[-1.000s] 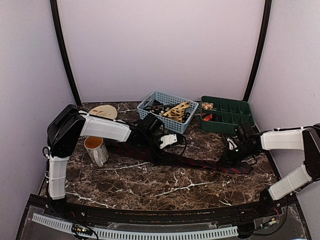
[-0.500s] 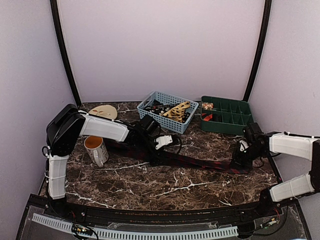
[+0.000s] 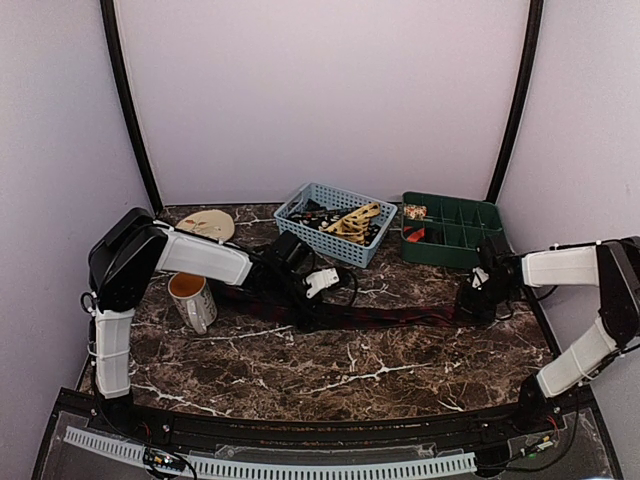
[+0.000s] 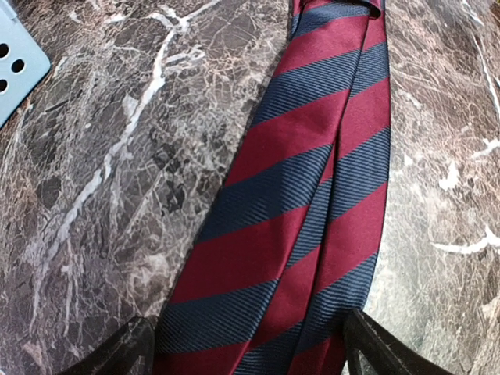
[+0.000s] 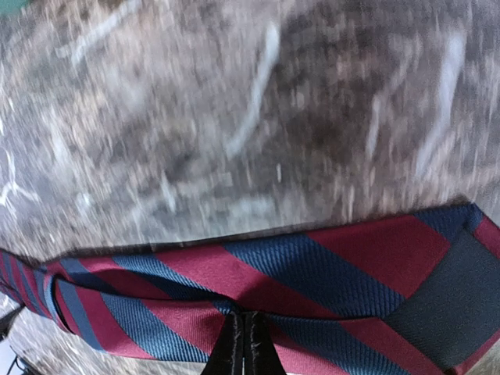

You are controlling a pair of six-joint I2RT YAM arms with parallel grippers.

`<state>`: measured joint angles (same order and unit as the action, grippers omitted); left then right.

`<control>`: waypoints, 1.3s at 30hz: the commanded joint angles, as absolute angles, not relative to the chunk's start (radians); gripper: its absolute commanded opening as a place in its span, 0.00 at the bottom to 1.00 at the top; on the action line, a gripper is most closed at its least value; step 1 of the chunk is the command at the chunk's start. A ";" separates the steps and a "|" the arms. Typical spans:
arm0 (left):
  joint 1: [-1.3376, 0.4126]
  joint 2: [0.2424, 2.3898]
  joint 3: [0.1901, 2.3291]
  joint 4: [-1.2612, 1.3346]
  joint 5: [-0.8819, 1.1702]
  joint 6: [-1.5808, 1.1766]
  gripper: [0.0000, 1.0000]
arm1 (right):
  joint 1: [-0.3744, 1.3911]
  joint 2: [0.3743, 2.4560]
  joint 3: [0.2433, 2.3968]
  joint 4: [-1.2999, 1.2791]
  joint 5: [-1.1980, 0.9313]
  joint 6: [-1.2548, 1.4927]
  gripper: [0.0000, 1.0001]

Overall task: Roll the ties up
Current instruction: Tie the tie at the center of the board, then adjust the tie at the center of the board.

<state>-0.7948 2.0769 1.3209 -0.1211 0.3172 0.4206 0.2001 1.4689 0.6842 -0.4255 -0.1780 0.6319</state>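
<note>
A: Whereabouts of the red-and-blue striped necktie (image 3: 390, 318)?

B: Stretched flat across the dark marble tabletop (image 3: 350, 375), running left to right in front of the blue basket (image 3: 335, 222) and the green compartment tray (image 3: 455, 228).

A: State of the left tool (image 4: 250, 355)?

B: Spread wide, one fingertip either side of the necktie, straddling it. Contact with the fabric not discernible.

A: And the right tool (image 5: 242, 344)?

B: Pressed together, clamped on a folded stretch of the necktie near its right end.

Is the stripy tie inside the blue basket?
No, the striped tie lies stretched out on the marble table in front of the blue basket, not in it.
</note>
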 commanded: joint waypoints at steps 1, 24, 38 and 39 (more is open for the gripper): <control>-0.791 2.056 1.277 -0.072 0.369 0.324 0.83 | 0.130 1.538 0.622 -0.433 -0.024 0.620 0.04; -0.885 2.085 1.515 -0.046 0.326 0.234 0.99 | -0.100 1.106 0.615 -0.332 -0.282 0.504 0.87; -0.693 1.812 1.247 -0.188 0.311 0.347 0.79 | 0.263 1.202 0.722 -0.187 -0.446 0.349 0.72; -0.680 1.817 1.250 -0.212 0.306 0.349 0.75 | 0.284 1.220 0.729 -0.182 -0.453 0.342 0.71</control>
